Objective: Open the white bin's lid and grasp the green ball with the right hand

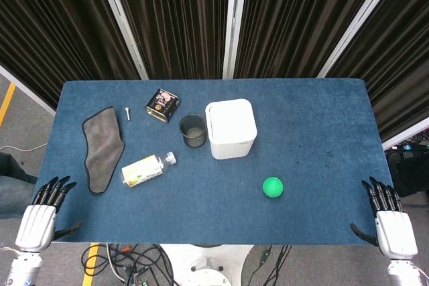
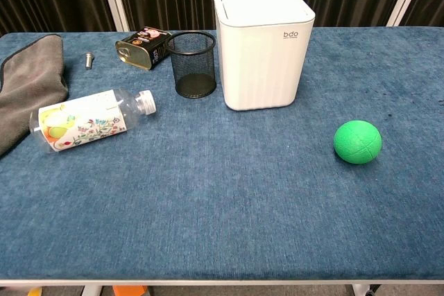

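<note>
While the white bin sits lidded, both hands hover open.

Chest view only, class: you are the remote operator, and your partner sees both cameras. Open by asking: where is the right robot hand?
Observer: The right robot hand is off the table's near right corner, fingers spread, holding nothing.
Operator: And the left one?
Observer: The left robot hand is off the near left corner, also empty.
Operator: Which is closer to the green ball?
Observer: The green ball lies nearer the right robot hand.
</note>
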`<act>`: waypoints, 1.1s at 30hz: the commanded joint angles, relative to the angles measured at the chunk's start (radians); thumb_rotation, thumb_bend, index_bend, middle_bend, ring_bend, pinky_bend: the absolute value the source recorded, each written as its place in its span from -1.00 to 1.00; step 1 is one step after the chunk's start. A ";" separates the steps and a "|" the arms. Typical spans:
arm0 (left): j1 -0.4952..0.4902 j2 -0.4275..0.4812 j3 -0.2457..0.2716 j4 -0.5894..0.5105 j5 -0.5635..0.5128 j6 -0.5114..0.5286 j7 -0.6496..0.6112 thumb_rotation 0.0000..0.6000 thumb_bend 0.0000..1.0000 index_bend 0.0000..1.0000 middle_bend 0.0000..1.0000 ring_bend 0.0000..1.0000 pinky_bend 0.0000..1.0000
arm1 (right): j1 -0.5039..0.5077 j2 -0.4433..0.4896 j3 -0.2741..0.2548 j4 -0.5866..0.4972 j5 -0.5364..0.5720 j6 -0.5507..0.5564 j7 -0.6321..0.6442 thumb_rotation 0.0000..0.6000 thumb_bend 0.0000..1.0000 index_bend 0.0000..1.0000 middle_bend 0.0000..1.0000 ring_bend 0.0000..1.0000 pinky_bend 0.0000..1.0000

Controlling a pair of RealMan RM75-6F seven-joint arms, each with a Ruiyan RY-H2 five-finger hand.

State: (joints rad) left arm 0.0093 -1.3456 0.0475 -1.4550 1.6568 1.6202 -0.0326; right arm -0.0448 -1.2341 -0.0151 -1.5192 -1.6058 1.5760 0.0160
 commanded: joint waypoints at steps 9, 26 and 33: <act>0.002 0.004 0.000 -0.005 0.000 0.001 0.003 1.00 -0.81 -0.65 -0.80 -0.93 -0.73 | 0.004 0.007 -0.003 -0.008 -0.006 -0.006 -0.006 1.00 -0.90 -1.00 -1.00 -1.00 -1.00; -0.012 -0.009 0.000 -0.001 0.009 -0.014 0.015 1.00 -0.81 -0.65 -0.80 -0.93 -0.73 | 0.301 0.116 0.193 -0.335 0.005 -0.267 -0.288 1.00 -0.90 -1.00 -0.82 -1.00 -1.00; -0.002 -0.014 0.002 0.025 -0.016 -0.020 -0.010 1.00 -0.81 -0.66 -0.80 -0.93 -0.73 | 0.474 0.039 0.289 -0.389 0.153 -0.439 -0.410 1.00 -0.88 -1.00 -0.54 -1.00 -1.00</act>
State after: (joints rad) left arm 0.0061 -1.3586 0.0493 -1.4327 1.6427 1.6008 -0.0395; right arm 0.3769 -1.1629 0.2350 -1.8837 -1.5029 1.1880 -0.3465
